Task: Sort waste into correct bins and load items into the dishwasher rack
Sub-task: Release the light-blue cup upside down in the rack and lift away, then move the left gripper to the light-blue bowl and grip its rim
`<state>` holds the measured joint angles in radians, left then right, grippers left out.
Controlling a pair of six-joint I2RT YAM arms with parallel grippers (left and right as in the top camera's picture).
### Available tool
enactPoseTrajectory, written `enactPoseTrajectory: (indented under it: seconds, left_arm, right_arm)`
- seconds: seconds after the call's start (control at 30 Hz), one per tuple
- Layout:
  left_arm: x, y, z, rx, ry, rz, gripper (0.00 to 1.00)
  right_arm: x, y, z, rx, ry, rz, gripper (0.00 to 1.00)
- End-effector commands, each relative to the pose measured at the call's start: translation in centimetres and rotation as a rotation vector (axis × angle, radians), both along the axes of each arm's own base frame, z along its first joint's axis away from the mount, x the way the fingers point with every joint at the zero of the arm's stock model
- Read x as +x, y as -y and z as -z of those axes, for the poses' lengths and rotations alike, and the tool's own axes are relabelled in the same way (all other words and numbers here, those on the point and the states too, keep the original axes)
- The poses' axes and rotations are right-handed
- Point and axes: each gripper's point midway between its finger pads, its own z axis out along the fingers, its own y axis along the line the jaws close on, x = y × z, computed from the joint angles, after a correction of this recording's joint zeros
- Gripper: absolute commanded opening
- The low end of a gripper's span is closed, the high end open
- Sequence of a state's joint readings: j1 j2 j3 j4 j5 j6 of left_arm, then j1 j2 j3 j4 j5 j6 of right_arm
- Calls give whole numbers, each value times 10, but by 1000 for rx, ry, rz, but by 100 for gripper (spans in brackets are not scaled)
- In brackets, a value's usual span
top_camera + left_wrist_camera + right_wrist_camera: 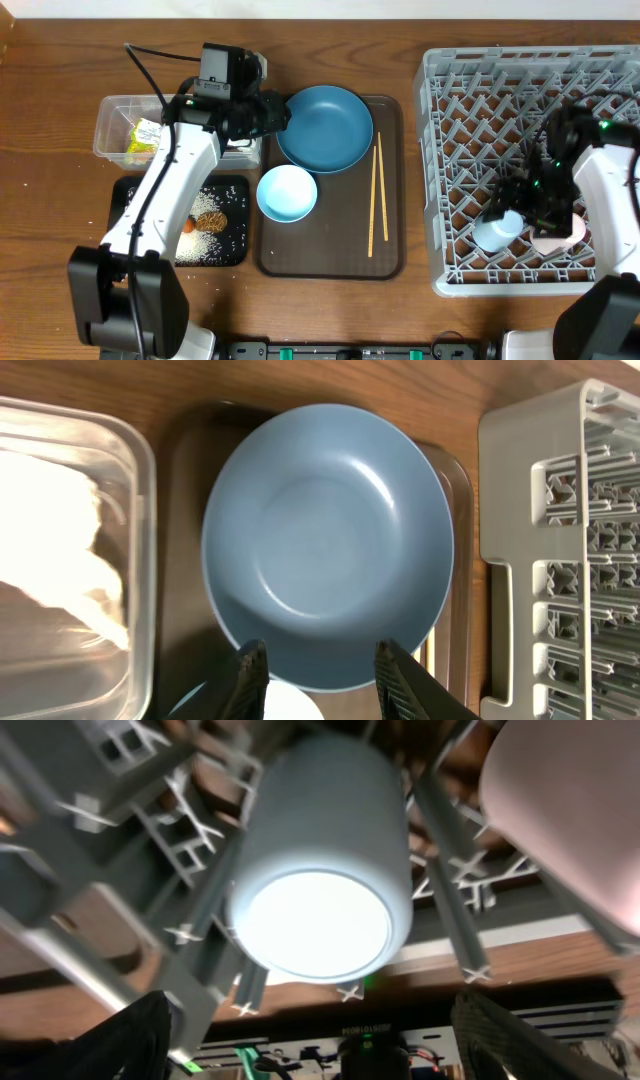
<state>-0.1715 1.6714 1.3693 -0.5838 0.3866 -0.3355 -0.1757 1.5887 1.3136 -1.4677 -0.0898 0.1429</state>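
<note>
The right fingers (315, 1020) stand spread wide and released, just short of the small light-blue cup (320, 870). It lies in the dishwasher rack (470, 80) near the edge closest to the robot, beside the pink cup (562, 238), so two cups are loaded. The left fingers (320, 655) are parted over the near rim of the blue plate (330, 530), grasping nothing. One plate, one bowl (287, 193) and two chopsticks (377, 195) are yet to be loaded from the brown serving tray (330, 255). The waste looks sorted: one napkin (60, 550) and one wrapper (145, 138) lie in the clear tub (110, 108). One carrot (188, 226), one biscuit piece (210, 219) and the rice (200, 248) are on the black tray (238, 255).
</note>
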Motion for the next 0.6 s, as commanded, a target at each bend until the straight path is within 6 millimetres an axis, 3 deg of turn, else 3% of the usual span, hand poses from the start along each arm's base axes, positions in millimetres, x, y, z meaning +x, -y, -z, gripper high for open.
enactPoseTrajectory:
  seconds: [0.0,0.13,0.23,0.37,0.57]
  left_arm:
    - [-4,-17,-31,69,87,-47,36]
    - [-10,-39,-49,158,136,-123,36]
    - [-13,-41,-52,164,135,-129,36]
    - [-23,-43,-39,178,71,-125,36]
    - [-53,-48,-11,206,-99,-127,36]
  right_arm:
    - [17,4,-22,-7,77,-18,78]
    - [35,-20,-39,139,171,-51,77]
    - [48,-50,-50,314,263,-128,75]
    - [60,-74,-57,388,339,-215,73]
    - [74,-105,-59,390,416,-368,74]
